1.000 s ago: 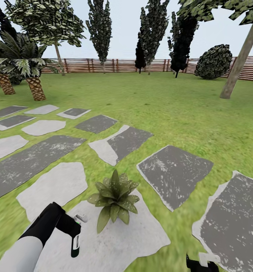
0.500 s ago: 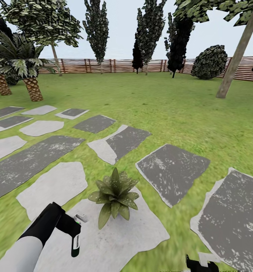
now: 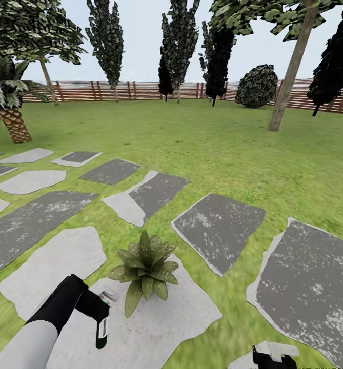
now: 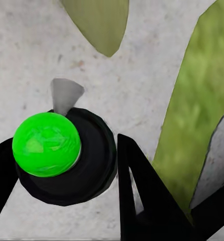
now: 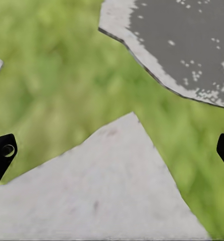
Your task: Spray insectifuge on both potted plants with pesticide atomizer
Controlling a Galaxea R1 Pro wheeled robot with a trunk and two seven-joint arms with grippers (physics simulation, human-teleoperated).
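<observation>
While the left gripper (image 3: 100,315) clamps the pesticide atomizer (image 3: 102,328) upright, it hangs just beside the potted plant (image 3: 143,269) on a pale stepping stone (image 3: 156,328) — right gripper (image 3: 274,355) spread wide above grass.

palm (image 3: 9,110) far left | round bush (image 3: 257,86) right of centre by fence | leaning trunk (image 3: 289,72) right | dark cypresses (image 3: 176,46) far centre
</observation>
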